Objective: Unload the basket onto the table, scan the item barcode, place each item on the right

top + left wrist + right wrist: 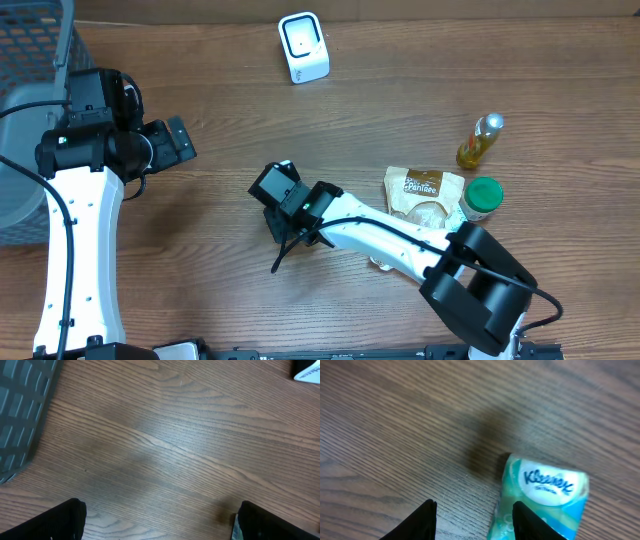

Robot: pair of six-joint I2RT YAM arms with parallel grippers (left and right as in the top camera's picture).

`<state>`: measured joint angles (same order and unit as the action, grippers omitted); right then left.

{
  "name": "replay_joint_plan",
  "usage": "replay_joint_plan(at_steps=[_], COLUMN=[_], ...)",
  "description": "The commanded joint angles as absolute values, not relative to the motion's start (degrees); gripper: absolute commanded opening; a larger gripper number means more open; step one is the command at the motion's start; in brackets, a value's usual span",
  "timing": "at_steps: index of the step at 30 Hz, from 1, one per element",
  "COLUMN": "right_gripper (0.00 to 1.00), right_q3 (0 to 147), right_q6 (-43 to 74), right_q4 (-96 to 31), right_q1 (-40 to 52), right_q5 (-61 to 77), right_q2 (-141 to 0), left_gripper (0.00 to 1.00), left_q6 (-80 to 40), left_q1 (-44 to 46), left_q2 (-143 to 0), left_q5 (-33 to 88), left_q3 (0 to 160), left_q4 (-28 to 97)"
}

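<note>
Picking up the Kleenex pack (545, 492), by the look of it: down at the wooden table (380, 420), its edge against one fingertip of the right gripper (474, 515), bare wood showing between the fingers. Cannot tell whether clamped or merely alongside. Next: needing a sure hold, then a carry, barcode outward, to the white scanner (303, 47), well apart. Left gripper (160, 520) spread wide, holding nothing. Hidden overhead beneath the right wrist; lower end cut off, barcode nowhere visible

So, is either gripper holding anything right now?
Left gripper: nothing. Right gripper straddles one edge of the Kleenex pack; whether it grips cannot be told.
</note>
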<state>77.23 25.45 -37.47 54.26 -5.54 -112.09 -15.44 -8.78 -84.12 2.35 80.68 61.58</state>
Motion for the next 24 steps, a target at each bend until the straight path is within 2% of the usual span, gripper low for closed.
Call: replay_joint_plan(at_steps=[1,21,24], right_gripper=[0.46,0.47,0.54], right_q3=[76.82,76.82,77.08], right_q6=[25.47,25.47,25.36], right_q4=[-37.06,-38.89,-37.65], right_q1=[54.74,54.74,54.76], right_q5=[-7.68,-11.4,-11.4], right_q2=[-112.68,-116.07,-116.05], left_gripper=[0.99,1.0,0.99], left_q6=[-15.84,-15.84,-15.84], left_q1=[-8.97,-8.97,-8.97], left_q2=[-83.64,-83.64,-83.64], left_q5=[2.9,2.9,2.9], left_q3=[81.47,81.47,81.47], left_q4=[61.49,61.52,61.52])
